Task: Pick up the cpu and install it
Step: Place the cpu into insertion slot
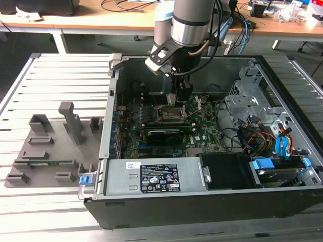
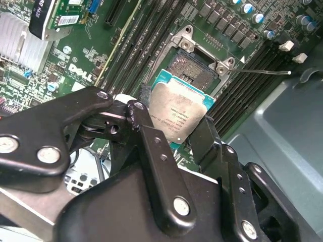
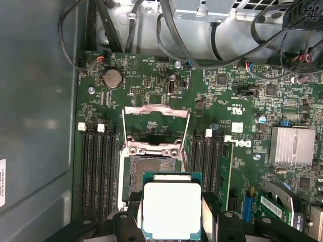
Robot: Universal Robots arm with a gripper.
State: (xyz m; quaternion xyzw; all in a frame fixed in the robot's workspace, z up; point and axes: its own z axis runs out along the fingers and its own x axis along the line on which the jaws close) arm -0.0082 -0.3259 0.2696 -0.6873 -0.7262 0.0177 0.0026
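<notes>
The cpu (image 2: 179, 113), a flat square chip with a pale silver top and green edge, sits clamped between my black fingers (image 2: 146, 131). My gripper (image 2: 171, 121) is shut on it and holds it just above the motherboard. The open socket (image 2: 194, 68) lies right beside and partly under the chip, its metal frame lifted. In the first wrist view the cpu (image 3: 171, 209) overlaps the near edge of the socket (image 3: 151, 166), with the raised load plate (image 3: 156, 111) beyond. In the exterior view my gripper (image 1: 180, 98) hangs inside the computer case over the socket (image 1: 171, 113).
The open computer case (image 1: 282, 199) rests on a slatted metal table. Memory slots (image 3: 96, 171) flank the socket. A heatsink (image 3: 295, 146), bundled cables (image 1: 262, 136) and a drive cage (image 1: 250, 96) crowd the exterior view's right. A grey holder tray (image 1: 50, 151) lies at its left.
</notes>
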